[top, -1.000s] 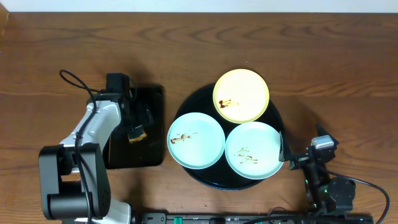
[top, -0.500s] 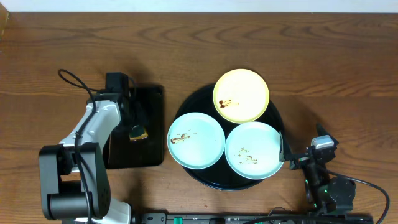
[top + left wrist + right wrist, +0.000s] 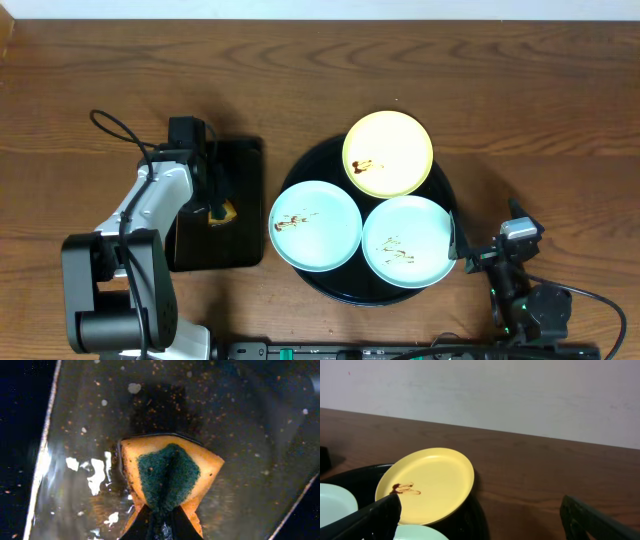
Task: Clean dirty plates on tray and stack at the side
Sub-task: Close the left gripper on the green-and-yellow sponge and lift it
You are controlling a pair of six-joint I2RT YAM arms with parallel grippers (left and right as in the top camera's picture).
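Note:
The round black tray [image 3: 312, 165] holds three smeared plates: a yellow plate [image 3: 388, 153] at the back, a mint plate [image 3: 316, 225] at front left and another mint plate [image 3: 408, 241] at front right. My left gripper [image 3: 214, 208] is down in the small rectangular tray [image 3: 190, 250], shut on a yellow-and-green sponge [image 3: 167, 475] that buckles between the fingers [image 3: 187, 525]. My right gripper [image 3: 480, 522] stands open just right of the round tray. Its view takes in the yellow plate [image 3: 427, 482] and the edge of a mint plate [image 3: 335, 502].
The rectangular tray's floor [image 3: 250, 435] is wet and speckled, with bits of foam. Bare wooden table [image 3: 520, 110] stretches behind and to the right of the round tray. A pale wall [image 3: 520, 395] stands beyond the table's far edge.
My left gripper's jaws have shut on the sponge, pinching and folding it. The plates and the right arm have not moved.

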